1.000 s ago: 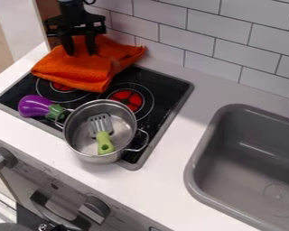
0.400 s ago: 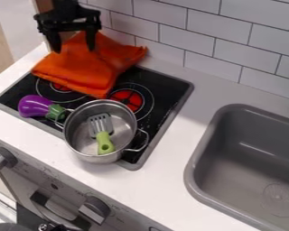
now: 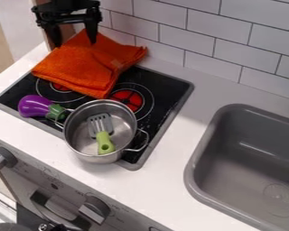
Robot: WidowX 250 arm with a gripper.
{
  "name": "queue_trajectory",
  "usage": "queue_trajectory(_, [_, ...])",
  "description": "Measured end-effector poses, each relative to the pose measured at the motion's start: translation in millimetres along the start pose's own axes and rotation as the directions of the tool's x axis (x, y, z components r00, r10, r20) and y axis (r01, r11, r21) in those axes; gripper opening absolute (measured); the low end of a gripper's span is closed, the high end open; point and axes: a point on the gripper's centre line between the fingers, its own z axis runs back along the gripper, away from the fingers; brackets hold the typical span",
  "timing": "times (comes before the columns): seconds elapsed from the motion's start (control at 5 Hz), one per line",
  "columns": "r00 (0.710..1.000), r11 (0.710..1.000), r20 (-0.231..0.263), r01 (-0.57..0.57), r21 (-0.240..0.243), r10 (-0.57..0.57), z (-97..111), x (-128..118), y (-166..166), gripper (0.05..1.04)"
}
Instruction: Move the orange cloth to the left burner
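Orange cloth (image 3: 86,67), long axis crosswise, rising rightward, lower corner toward pot (image 3: 81,143), gripper (image 3: 75,44) higher than before, jaws wide apart, empty

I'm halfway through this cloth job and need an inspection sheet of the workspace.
Surface: black stove top set in white counter.
Job's things: orange cloth rumpled, partly covering left burner.
Clutter: metal pot with green-handled spatula inside; purple toy eggplant beside it.
Gripper: hand open at the cloth's rear; contact can't be judged.
Cables: nothing seen.
Surroundings: gray sink right, tiled wall behind.
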Motion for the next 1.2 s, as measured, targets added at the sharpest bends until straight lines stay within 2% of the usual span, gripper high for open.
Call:
queue_trajectory(0.2, [0.999,1.000,-0.038,0.012,-0.001,-0.012,0.2,-6.0,0.9,0.997])
queue_trajectory(0.4, [0.998,0.998,0.015,0.057,-0.009,-0.057,16.5,-9.2,2.6,0.997])
queue_trajectory(0.6, [0.991,0.991,0.044,0.130,-0.015,-0.129,23.7,-35.8,2.6,0.997])
queue_trajectory(0.8, [0.974,0.977,0.104,0.206,-0.049,-0.200,32.6,-56.4,4.1,0.997])
queue_trajectory(1.0, [0.976,0.976,0.108,0.198,-0.086,-0.188,46.0,-62.1,2.9,0.997])
queue_trajectory(1.2, [0.977,0.973,0.082,0.206,-0.103,-0.198,57.5,-66.9,0.7,0.997])
